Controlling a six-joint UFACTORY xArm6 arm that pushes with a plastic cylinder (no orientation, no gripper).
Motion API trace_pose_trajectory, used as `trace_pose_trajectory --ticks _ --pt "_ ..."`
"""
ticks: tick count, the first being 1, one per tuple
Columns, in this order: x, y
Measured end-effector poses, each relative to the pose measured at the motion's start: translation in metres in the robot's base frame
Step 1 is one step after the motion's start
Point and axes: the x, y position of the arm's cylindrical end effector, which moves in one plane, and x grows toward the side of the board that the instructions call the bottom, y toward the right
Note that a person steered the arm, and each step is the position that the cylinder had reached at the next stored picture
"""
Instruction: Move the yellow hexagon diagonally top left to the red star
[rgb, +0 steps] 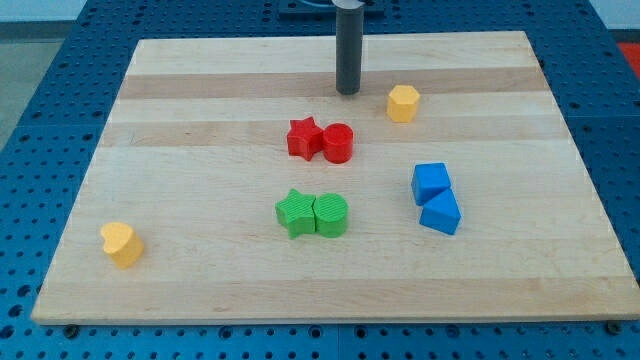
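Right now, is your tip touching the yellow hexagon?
No, my tip stands apart from the yellow hexagon, with bare board between them, off to the hexagon's left in the view.

Rod (348, 50) is running out of the view's top edge; its upper end and the arm above are not showing. My tip (348, 92) is showing in full. Red star (304, 138) and red cylinder (338, 143) are touching, each hiding the other's inner face. Same with green star (295, 212) and green cylinder (331, 215). Blue triangle (441, 214) is covering the blue cube's (431, 183) lower edge.
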Motion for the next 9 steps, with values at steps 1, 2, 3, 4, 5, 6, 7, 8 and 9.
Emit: trace_pose_trajectory --ticks 1,2,3,4,5,6,7,8,9 --pt "-0.006 0.054" --pt "-0.008 0.069" --pt "-0.003 0.127" --pt "0.054 0.136" --pt "0.069 0.136" --pt "0.069 0.135" --pt "0.051 0.121" --pt "0.034 0.097" --pt "0.026 0.056"
